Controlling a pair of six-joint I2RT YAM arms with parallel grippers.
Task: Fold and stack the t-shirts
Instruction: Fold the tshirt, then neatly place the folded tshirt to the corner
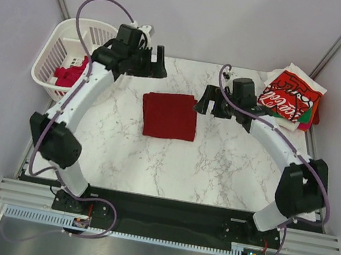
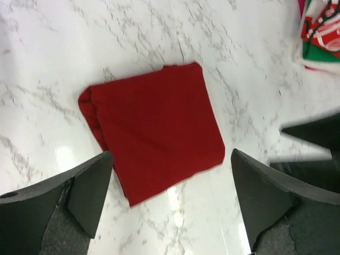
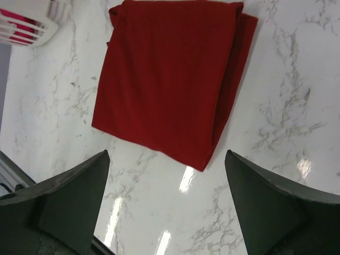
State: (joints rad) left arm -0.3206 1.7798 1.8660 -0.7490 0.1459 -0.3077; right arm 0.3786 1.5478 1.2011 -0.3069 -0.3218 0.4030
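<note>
Nearest the lens in your wrist views, the left gripper (image 2: 171,155) and the right gripper (image 3: 167,154) both stand with jaws spread wide, released and holding nothing. Each looks down on the folded dark red t-shirt (image 1: 169,115). That shirt lies flat as a neat rectangle on the middle of the marble table (image 1: 216,168), and neither gripper touches it.

Your left arm bends with its elbow out to the shirt's left and its wrist hovers beyond the shirt's far-left corner. Your right arm mirrors it, with its wrist just beside the shirt's far-right corner.

To the far right of the shirt sits the stack of folded t-shirts (image 1: 293,96), with the Coca-Cola one on top. To its far left, the white basket (image 1: 55,48) holds bunched red cloth (image 1: 69,74).
</note>
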